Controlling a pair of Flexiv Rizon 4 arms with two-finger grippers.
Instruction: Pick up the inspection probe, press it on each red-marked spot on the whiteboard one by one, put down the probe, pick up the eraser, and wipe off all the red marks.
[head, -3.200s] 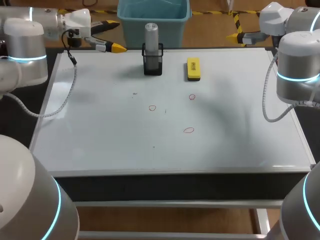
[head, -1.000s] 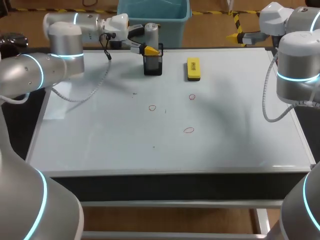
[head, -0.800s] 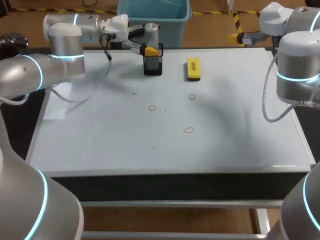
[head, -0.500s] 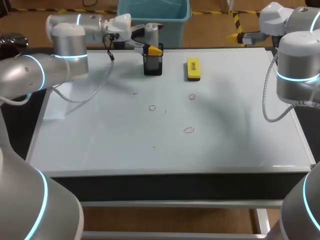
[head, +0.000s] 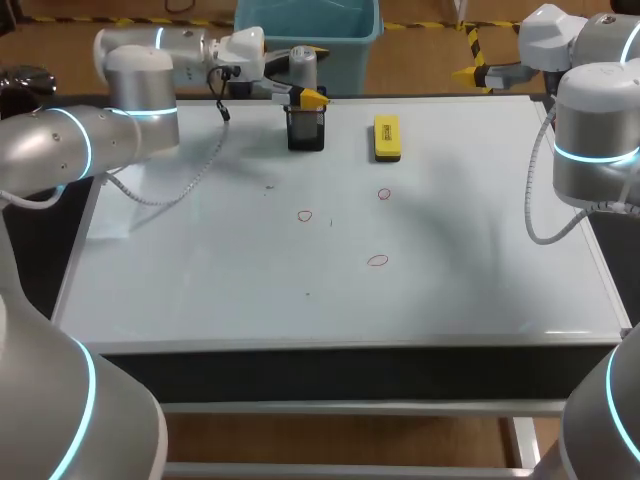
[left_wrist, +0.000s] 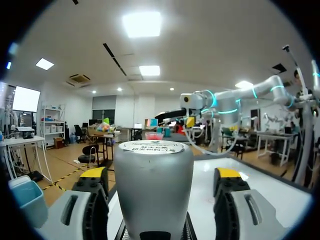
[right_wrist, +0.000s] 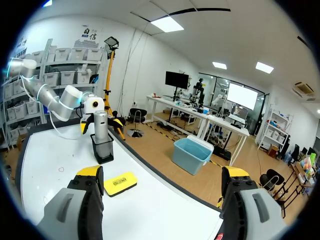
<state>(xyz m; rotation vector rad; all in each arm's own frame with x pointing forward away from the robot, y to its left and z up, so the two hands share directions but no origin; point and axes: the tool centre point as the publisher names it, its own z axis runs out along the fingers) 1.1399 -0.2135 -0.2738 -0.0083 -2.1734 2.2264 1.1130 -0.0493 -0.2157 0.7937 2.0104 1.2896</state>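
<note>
The grey cylindrical probe (head: 303, 62) stands upright in a black holder (head: 306, 130) at the back of the whiteboard (head: 200, 260). My left gripper (head: 306, 76) is open around the probe's top; in the left wrist view the probe (left_wrist: 154, 185) fills the space between the fingers (left_wrist: 92, 200), with a narrow gap on each side. The yellow eraser (head: 387, 138) lies right of the holder. Three red circles (head: 305, 215), (head: 384, 194), (head: 377, 261) mark the board. My right gripper (right_wrist: 162, 172) is open and empty at the far right, well right of the eraser (right_wrist: 120, 182).
The black holder's mesh rim (left_wrist: 155, 234) sits just under the left gripper. My right arm (head: 590, 130) stands over the board's right back corner. A few small dark specks (head: 269, 186) dot the board near the marks.
My left gripper has slid a little further right around the probe's top, and its fingers have drawn closer to the probe. The right arm has not moved.
</note>
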